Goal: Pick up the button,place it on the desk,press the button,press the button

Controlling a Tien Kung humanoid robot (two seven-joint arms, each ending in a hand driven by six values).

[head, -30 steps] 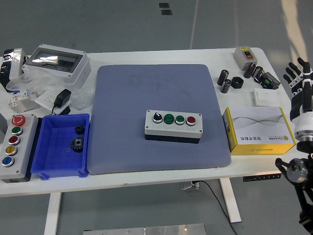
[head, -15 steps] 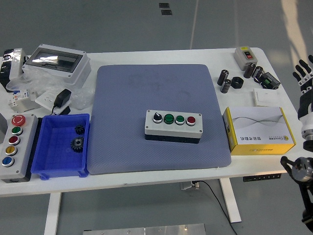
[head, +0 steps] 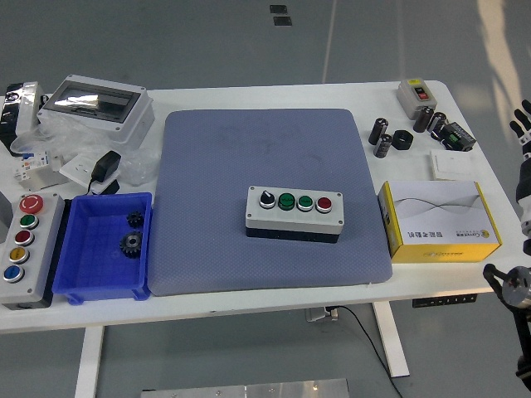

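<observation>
- Four controls are set in a row on top of the grey button box (head: 294, 212), which lies on the blue-grey mat (head: 270, 195), right of the mat's middle and nearer its front edge: a black rotary knob (head: 267, 199), two green buttons (head: 287, 200) and a red button (head: 323, 203).
- The mat is spread over the middle of the white tabletop (head: 465, 99), reaching almost from its far edge to its near edge.
- Only the fingertips of the right hand (head: 523, 124) are seen, at the picture's right edge beyond the tabletop's right edge; they are spread apart and nothing is held. The box is well apart from them.
- Part of the right arm (head: 514, 290) is seen by the near right corner.
- A yellow and white carton (head: 440, 221) is placed just beside the mat's right edge, near the front of the tabletop.
- Toward the far right corner, a small grey switch box (head: 415, 94), several black cylindrical parts (head: 382, 137) and a white plate (head: 453, 164) are laid.
- A blue bin (head: 104, 246) is set against the mat's left edge at the front; two dark gears (head: 131, 241) lie inside it.
- A second grey button station (head: 23, 246), with red, green, yellow and blue buttons, is placed at the near left corner.
- At the far left corner, a grey enclosure with a clear lid (head: 95, 103), a black plug adapter (head: 104, 168) and bagged white parts (head: 41, 157) are gathered.
</observation>
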